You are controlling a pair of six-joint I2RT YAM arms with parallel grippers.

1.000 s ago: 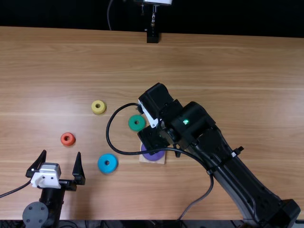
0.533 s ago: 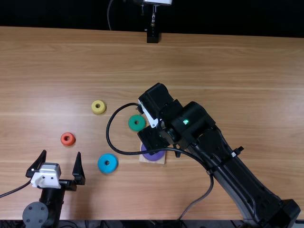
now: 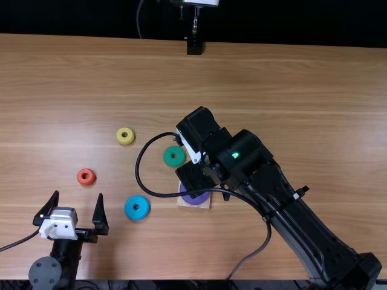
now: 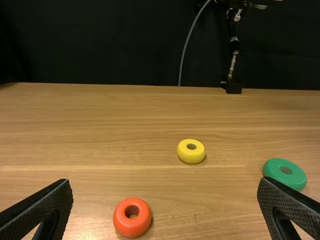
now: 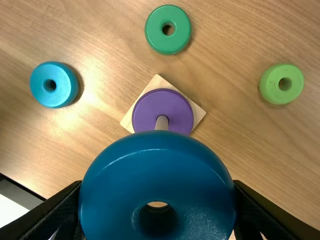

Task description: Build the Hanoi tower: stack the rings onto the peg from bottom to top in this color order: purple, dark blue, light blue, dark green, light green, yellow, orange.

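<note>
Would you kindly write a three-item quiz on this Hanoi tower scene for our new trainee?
1. True or false: the purple ring is around the peg.
2. What does the right end effector hold? A: yellow ring; B: dark blue ring; C: orange ring.
3. Fill in: in the task's order, the ring directly above the held one is the ____ ring.

Key: 1 true; 2 B; 3 light blue.

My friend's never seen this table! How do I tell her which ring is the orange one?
On the light brown wooden table, find the left gripper at the near left side. Just beyond its fingertips, a small round ring lies flat. It's orange-red like a tomato, while its neighbours are the yellow ring and the bigger light blue ring.
</note>
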